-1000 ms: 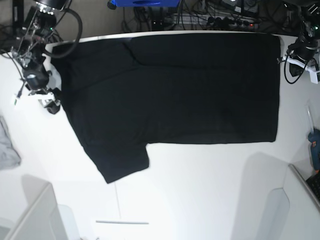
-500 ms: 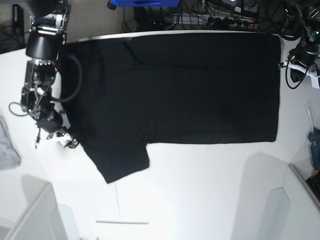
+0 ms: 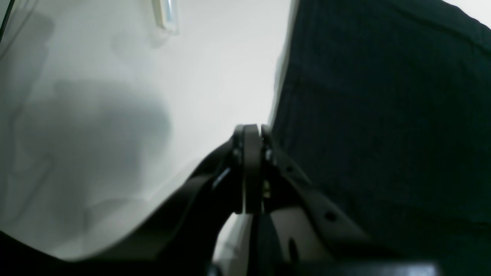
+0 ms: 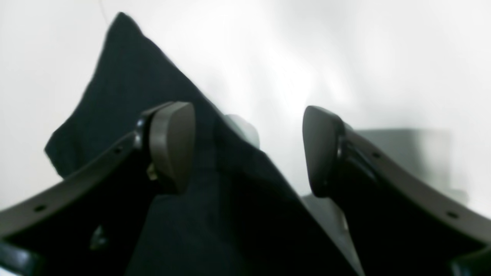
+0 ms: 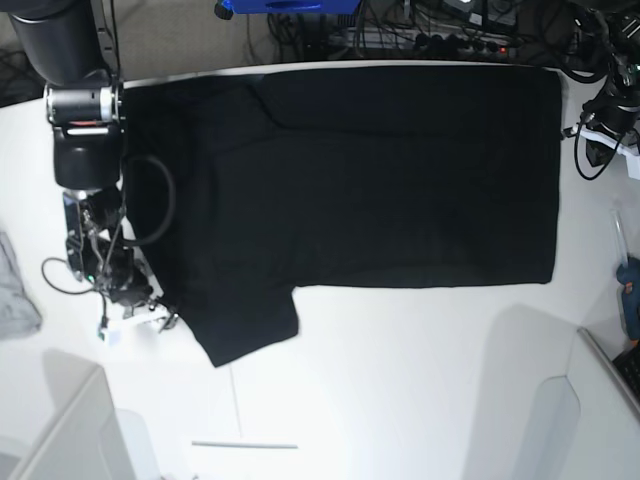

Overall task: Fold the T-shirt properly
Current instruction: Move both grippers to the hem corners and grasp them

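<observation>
White surface (image 5: 400, 380) carries the T-shirt (image 5: 380, 170), black, spread flat across its far half, one sleeve pointing toward the near-left. Right claw (image 4: 247, 149) is wide open, straddling that sleeve's edge, likely lining up a pinch; left claw (image 3: 249, 168) is closed, empty, beside the hem, cables behind

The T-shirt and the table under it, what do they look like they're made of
The T-shirt looks like soft matte black knit cloth: it lies limp and flat with faint creases, and the left wrist view shows fine ribbing. The table appears to be a hard, smooth white surface, probably laminate or painted board, since it shows soft shadows and a slight sheen.
</observation>
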Controlling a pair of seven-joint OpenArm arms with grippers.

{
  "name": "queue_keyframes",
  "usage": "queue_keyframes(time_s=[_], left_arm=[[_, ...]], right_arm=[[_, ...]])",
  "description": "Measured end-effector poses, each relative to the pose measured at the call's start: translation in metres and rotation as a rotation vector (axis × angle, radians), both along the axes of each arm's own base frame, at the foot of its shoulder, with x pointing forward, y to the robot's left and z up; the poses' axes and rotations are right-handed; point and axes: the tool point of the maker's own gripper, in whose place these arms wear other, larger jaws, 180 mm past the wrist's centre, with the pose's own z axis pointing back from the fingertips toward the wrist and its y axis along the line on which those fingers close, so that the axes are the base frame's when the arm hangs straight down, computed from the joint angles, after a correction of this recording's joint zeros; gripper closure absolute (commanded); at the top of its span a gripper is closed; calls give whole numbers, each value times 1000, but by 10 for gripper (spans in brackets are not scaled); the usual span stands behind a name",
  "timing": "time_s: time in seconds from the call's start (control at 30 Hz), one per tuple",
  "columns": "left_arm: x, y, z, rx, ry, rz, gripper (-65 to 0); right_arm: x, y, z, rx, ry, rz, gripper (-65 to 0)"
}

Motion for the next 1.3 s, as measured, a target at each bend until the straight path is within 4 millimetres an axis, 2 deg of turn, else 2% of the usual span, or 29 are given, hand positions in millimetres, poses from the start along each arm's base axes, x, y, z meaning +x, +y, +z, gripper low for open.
queue_keyframes(time_s=[0.17, 0.33, 0.5, 0.63, 0.83, 0.93, 1.03, 1.07, 1.17, 1.23, 1.27, 1.3], left_arm=[[0, 1, 0, 1, -1, 1, 0], [0, 1, 0, 1, -1, 2, 0], [0, 0, 0, 0, 0, 0, 0], [-6, 10, -5, 83, 64, 5, 0], [-2, 17, -4, 155, 94, 2, 0], [-2, 17, -4, 155, 94, 2, 0], [10, 20, 1, 163, 69, 11, 0], [16, 20, 4, 159, 49, 14, -16], [30, 24, 5, 140, 21, 30, -342], [41, 27, 5, 119, 1, 50, -508], [48, 28, 5, 107, -12, 58, -551], [57, 29, 4, 89, -26, 60, -566]], right_arm=[[14, 3, -8, -62, 17, 20, -420], [16, 22, -12, -85, 9, 164, -411], [16, 36, -14, -103, 0, 208, -411], [16, 45, -16, -91, -11, 214, -396], [12, 44, -19, -92, -4, 215, -191], [11, 45, -22, -90, 0, 216, -111], [9, 45, -23, -89, 8, 218, -21], [9, 45, -23, -88, 9, 218, 0], [9, 45, -23, -86, 12, 219, 0], [9, 47, -23, -84, 9, 219, 0], [9, 47, -23, -84, 10, 219, 0], [9, 47, -23, -84, 11, 220, 0]])
